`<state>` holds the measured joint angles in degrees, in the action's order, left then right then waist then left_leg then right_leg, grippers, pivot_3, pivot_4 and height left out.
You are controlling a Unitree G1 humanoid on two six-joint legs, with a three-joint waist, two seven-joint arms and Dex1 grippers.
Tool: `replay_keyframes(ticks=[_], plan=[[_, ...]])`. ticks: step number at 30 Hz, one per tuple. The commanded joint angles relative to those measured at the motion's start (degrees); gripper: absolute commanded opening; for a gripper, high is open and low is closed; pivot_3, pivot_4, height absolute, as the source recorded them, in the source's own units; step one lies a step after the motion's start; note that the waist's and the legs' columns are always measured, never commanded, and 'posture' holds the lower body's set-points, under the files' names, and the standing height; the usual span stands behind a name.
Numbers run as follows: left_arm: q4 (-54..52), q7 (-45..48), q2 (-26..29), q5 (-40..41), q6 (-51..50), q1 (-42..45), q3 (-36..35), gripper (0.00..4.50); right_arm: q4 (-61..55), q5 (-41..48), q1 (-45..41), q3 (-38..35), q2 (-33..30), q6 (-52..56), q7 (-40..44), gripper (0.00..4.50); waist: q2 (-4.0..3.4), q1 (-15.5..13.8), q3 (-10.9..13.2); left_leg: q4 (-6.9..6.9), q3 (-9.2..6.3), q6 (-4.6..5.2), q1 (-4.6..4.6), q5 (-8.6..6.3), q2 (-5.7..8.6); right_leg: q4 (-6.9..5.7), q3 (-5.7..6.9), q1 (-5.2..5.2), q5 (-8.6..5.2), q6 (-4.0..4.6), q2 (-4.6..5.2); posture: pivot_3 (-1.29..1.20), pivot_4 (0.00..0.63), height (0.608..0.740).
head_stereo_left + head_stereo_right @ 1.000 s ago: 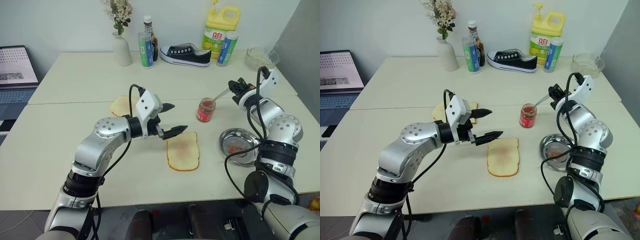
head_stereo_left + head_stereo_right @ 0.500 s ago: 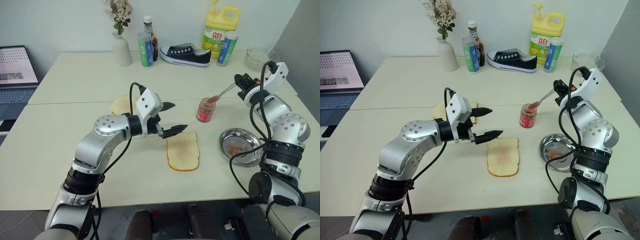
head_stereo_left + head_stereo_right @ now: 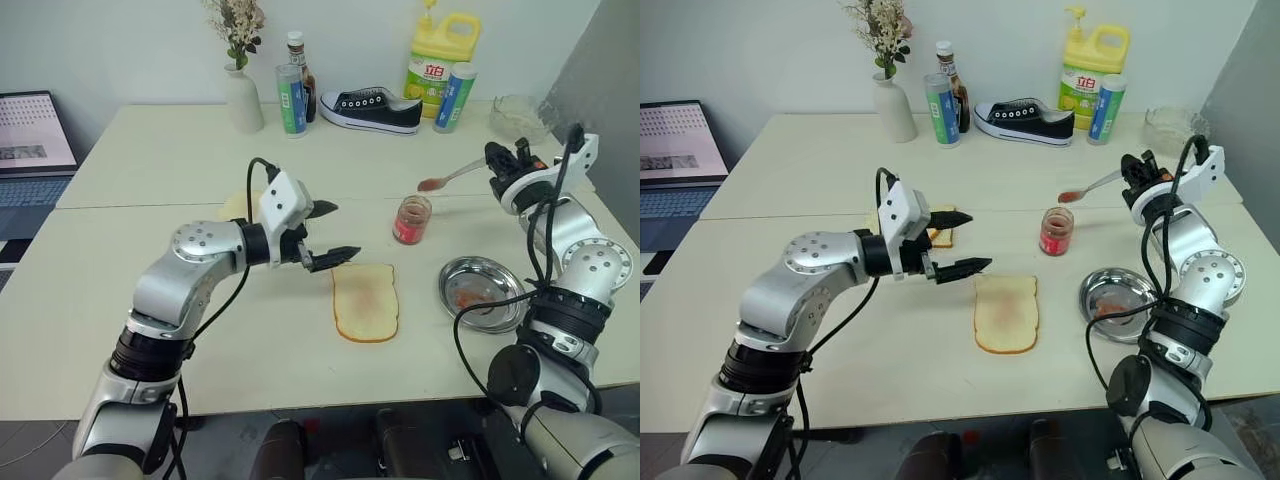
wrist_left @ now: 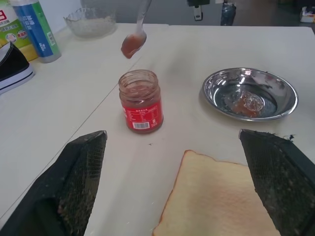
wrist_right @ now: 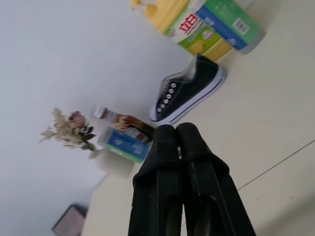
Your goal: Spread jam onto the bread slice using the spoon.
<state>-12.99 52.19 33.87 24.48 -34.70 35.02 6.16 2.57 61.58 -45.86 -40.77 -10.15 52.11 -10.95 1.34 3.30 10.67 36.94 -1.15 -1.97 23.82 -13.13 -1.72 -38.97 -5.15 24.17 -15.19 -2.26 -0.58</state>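
My right gripper (image 3: 497,163) is clenched on the spoon (image 3: 452,177), its jam (image 4: 131,46) held above the jar (image 3: 411,219). My left gripper (image 3: 331,232) gapes wide beside the bread slice (image 3: 365,301), mid-table.

free: table (image 3: 120,290) left of bread slice (image 3: 366,301) | blocked: jar (image 3: 411,219), dish (image 3: 483,291) right

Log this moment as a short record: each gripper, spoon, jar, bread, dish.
left gripper: open, held above the table beside the bread
right gripper: shut on spoon
spoon: raised above the jar, jam in its bowl
jar: open, upright on the table
bread: flat on the table, no jam on it yet
dish: beside the bread, red smear inside
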Motion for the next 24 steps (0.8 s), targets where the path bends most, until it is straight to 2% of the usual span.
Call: replay_keyframes(ticks=[1, 6, 11, 17, 24], plan=[[-2.8, 4.8, 2.7, 4.8, -1.8, 0.8, -3.0, 4.5, -6.2, 9.7, 0.8, 0.3, 0.4, 2.5, -2.7, 0.03, -0.02, 0.0, 0.0, 0.0, 0.01, 0.0, 0.0, 0.0, 0.0, -0.01, -0.01, 0.0, 0.0, 0.0, 0.0, 0.0, 0.15, 0.74], [-7.1, 14.1, 11.7, 11.1, -7.3, -3.2, -3.7, 4.5, -13.9, 22.4, 6.3, 5.6, 1.7, 5.8, -8.6, 0.03, -0.03, 0.5, 0.0, -0.04, -0.03, 0.01, -0.01, -0.01, -0.03, 0.0, 0.01, 0.01, -0.01, 0.0, -0.03, 0.0, 0.15, 0.74], [-10.5, 17.1, 17.4, 12.3, -7.5, -8.7, -4.2, 4.5, -20.3, 28.9, 12.5, 13.9, 1.2, 5.5, -11.5, 0.03, -0.05, 0.8, 0.0, -0.03, -0.07, 0.01, -0.01, -0.01, -0.06, -0.01, 0.03, 0.01, -0.03, 0.01, -0.05, 0.0, 0.15, 0.74], [-13.2, 15.5, 19.5, 11.4, -6.1, -13.8, -4.7, 4.5, -24.7, 21.9, 21.0, 25.4, -2.3, 5.7, -5.2, 0.03, -0.04, 0.7, 0.0, 0.0, -0.1, 0.01, 0.0, -0.01, -0.05, 0.02, 0.04, 0.0, -0.04, -0.01, -0.03, 0.0, 0.15, 0.74], [-14.8, 13.6, 19.7, 11.1, -5.9, -16.2, -5.3, 4.5, -23.3, 12.4, 23.8, 29.7, -4.7, 1.7, 0.6, 0.03, -0.04, 0.4, 0.0, 0.0, -0.06, 0.01, -0.02, 0.0, -0.05, 0.02, 0.02, 0.0, -0.18, -0.25, -0.04, 0.0, 0.15, 0.74]])
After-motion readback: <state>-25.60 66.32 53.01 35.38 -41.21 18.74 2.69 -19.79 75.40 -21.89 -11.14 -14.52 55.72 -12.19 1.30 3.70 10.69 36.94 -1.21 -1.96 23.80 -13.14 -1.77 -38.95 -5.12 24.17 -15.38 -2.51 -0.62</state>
